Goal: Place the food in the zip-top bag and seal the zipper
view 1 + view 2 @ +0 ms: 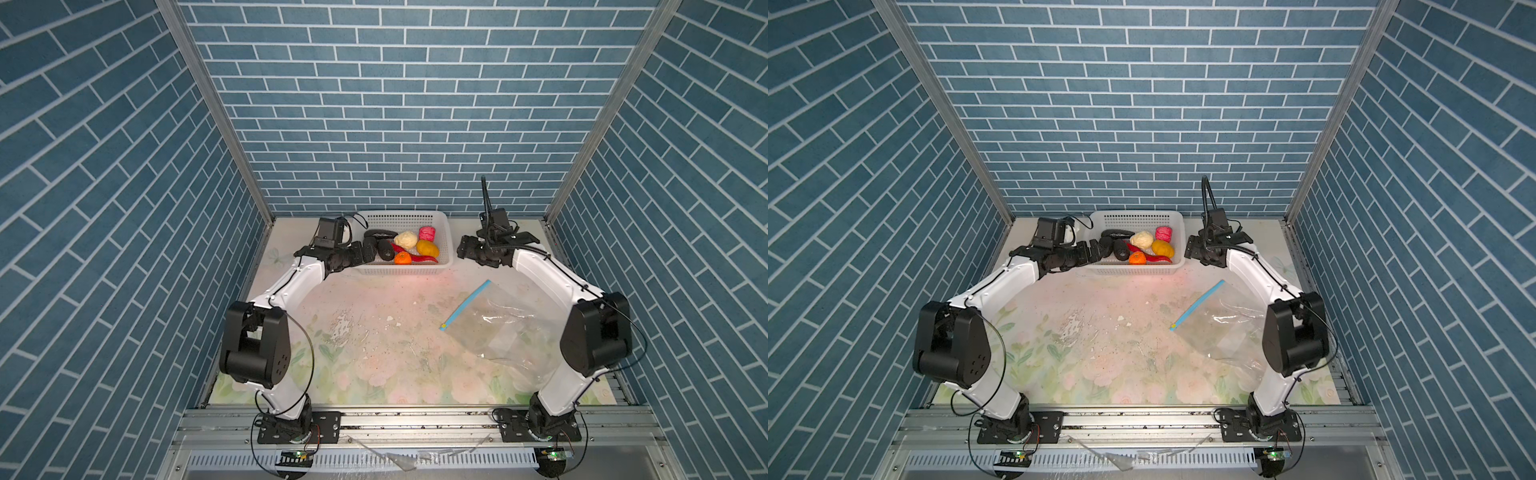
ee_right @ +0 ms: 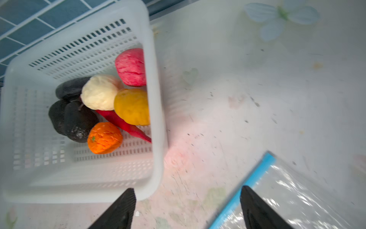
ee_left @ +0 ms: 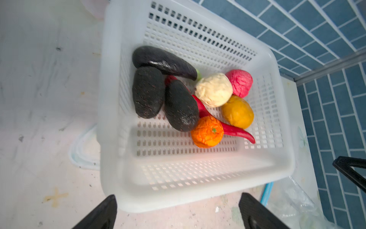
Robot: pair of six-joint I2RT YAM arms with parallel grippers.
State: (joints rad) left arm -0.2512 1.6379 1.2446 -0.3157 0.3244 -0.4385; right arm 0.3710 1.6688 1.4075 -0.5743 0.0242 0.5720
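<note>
Food is seen gathered inside a white perforated basket, which is placed at the middle of the far edge of the desk. Three black lumps are laid in the left part of the basket. A cream piece, a pink piece and a yellow-orange piece are grouped in its right part. An orange piece is set nearer the front, with a red chilli touching it.

The left pincer is held at the left end of the basket. In the left wrist view its fingers are spread wide and nothing is pinched. The right pincer is held just beside the right end of the basket, also spread, and nothing is gripped.

The zip-top bag is laid flat near the right edge of the desk, well apart from the basket, and is partly covered by the right arm. The zipper runs along the bag's edge that faces the middle of the desk, with its yellow tab at the end nearer the front edge. Whether the zipper is closed cannot be told.
</note>
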